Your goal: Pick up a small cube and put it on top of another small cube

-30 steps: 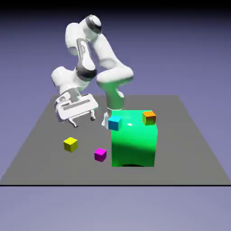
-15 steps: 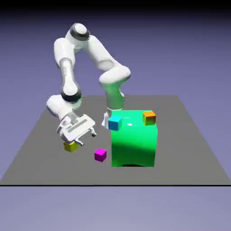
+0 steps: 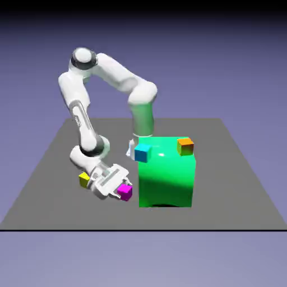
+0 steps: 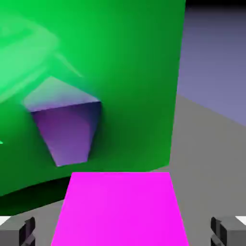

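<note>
The small magenta-pink cube (image 3: 125, 191) lies on the grey table just left of the big green block (image 3: 166, 179). My gripper (image 3: 119, 187) is down at it, tilted. In the hand view the magenta cube (image 4: 121, 206) fills the space between my grey fingertips (image 4: 19, 233), with a narrow gap still showing on each side, so the jaws stand open around it. The cyan-blue cube (image 3: 143, 152) shows at the green block's upper left corner, apart from the gripper.
An orange cube (image 3: 185, 146) rests on the green block's top right. A yellow cube (image 3: 84, 179) sits on the table partly behind my hand. The green block's glossy wall (image 4: 120, 72) stands close in front of the gripper.
The arm has come down and shifted toward the exterior view's right, from above the yellow cube to the magenta cube. The fingers now straddle that cube.
</note>
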`<state>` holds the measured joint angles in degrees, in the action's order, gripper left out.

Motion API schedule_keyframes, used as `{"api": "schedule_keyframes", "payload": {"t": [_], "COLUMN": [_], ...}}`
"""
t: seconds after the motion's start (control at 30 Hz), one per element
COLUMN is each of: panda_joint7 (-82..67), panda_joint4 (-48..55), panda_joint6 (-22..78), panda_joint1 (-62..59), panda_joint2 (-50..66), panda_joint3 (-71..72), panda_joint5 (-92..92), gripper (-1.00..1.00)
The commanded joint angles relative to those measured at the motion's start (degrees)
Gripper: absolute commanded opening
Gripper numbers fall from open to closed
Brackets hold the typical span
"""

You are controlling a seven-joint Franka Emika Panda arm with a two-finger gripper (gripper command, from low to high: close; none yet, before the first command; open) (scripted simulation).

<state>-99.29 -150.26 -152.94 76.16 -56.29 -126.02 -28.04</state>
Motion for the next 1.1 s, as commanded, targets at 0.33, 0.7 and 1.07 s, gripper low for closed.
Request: {"api": "schedule_keyframes", "payload": {"t": [0.33,0.7,1.07], "panda_joint7": [5.9,14.3,30.8], "panda_joint4": [-0.7,1.2,8.8], "panda_joint6": [11.4,15.7,33.2], "panda_joint1": [-14.8,-21.9,-8.4], "panda_joint2": [10.5,11.4,5.8], "panda_joint3": [18.3,41.1,51.1], "panda_joint5": [-1.4,-2.7,8.5], "gripper": [-1.00,-1.00,-1.00]}}
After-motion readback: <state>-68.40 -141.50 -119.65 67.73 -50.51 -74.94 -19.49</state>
